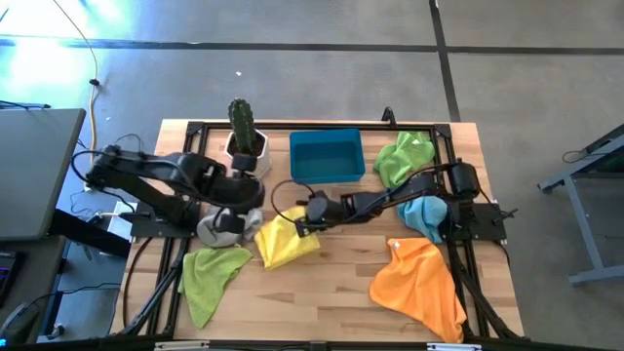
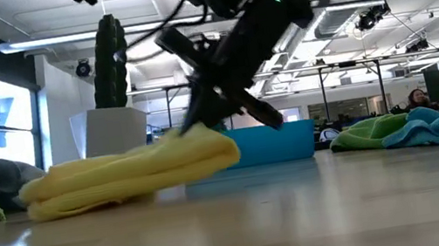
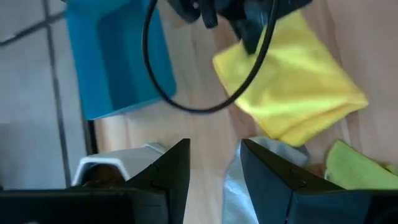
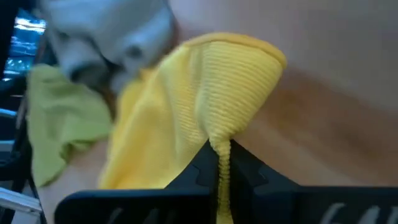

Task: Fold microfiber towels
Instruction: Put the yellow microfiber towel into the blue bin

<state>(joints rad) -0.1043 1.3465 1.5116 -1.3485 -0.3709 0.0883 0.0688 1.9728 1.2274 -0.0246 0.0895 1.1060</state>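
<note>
We have the right gripper [image 4: 219, 163] pinched on the yellow towel's [image 4: 205, 93] soft, limp edge, a light grip point, while the left gripper [image 3: 214, 165] waits spread.

Wooden table [image 1: 331, 278] — towels [image 1: 421, 283], bin [image 1: 327, 156], cactus [image 1: 242, 125]

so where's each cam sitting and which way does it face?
High: overhead, straight down; both arms, right pincer on yellow towel.
Low: table height, facing the room; yellow towel.
Left wrist: past open left pincer toward bin.
Right wrist: right pincer shut on the towel.
All share the yellow towel.
</note>
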